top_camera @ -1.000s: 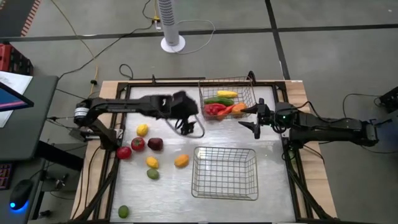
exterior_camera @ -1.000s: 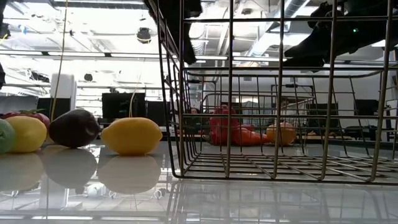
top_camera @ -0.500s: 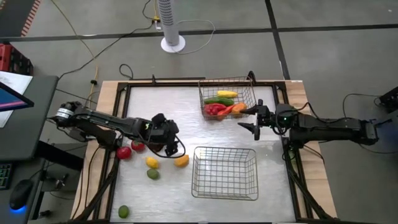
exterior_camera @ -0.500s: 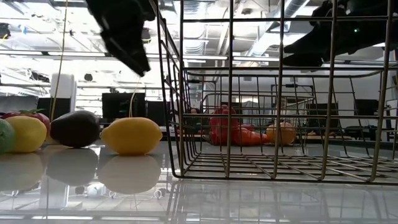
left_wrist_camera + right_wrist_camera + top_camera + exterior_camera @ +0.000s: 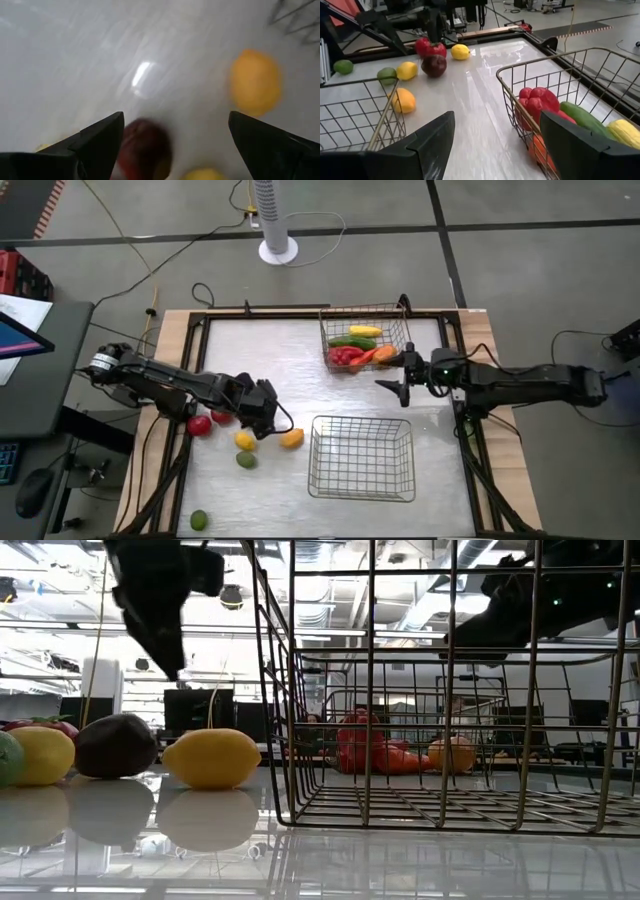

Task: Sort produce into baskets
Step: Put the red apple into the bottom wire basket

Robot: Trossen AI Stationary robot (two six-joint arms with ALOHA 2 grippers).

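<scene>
We see the left pincer [image 5: 262, 418] low over the left half of the worktop [image 5: 270, 350], its fingers spread wide with nothing between them. Through its wrist camera the dark maroon fruit [image 5: 145, 150] lies on the worktop just below the gap between the two fingers, and the orange fruit [image 5: 255, 82] sits off to one side, near a corner of wire mesh. From above, the pincer covers the maroon piece, so we place it there only by the wrist and low views (the low view shows it [image 5: 117, 746] resting between a yellow piece and the orange one).

Loose produce surrounds that pincer: a red tomato [image 5: 198, 425] touching the worktop's left rail, a yellow lemon [image 5: 244, 441], a green lime [image 5: 245, 460] just below it, the orange fruit [image 5: 291, 439], and another green piece [image 5: 198, 520] well apart near the front edge.

The near basket [image 5: 362, 459] appears empty. The far basket [image 5: 366, 339] holds a yellow piece, a green cucumber [image 5: 351, 342], red peppers [image 5: 345, 357] and something orange.

The right pincer [image 5: 403, 373] hovers beside the far basket's right side, its fingers apart and empty, as its own wrist camera shows.
</scene>
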